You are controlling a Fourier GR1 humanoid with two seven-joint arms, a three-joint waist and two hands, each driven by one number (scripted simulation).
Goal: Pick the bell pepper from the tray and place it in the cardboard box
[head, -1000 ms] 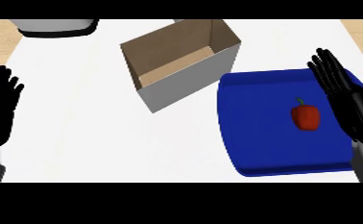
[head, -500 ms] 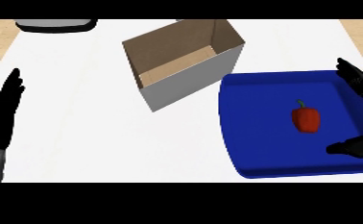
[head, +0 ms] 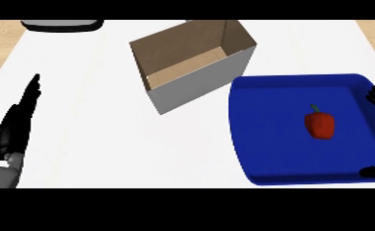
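Observation:
A red bell pepper (head: 319, 124) with a green stem lies on the blue tray (head: 253, 141) at the right. The open cardboard box (head: 199, 87) stands just left of the tray's far corner, and nothing shows inside it. Only two black slivers of my right hand (head: 370, 96) show at the view's right edge, over the tray's right rim, spread wide apart and clear of the pepper. At the left edge, my left hand (head: 18, 126) rests open with its fingers straight, far from the box.
A dark grey object (head: 60, 25) sits at the counter's far left corner. The white counter (head: 95, 91) stretches between my left hand and the box. Wooden strips (head: 9, 31) border the counter at the far corners.
My right hand has slid to the right, over the tray's right rim and almost out of view. My left hand has shifted slightly inward. Pepper, tray and box lie as before.

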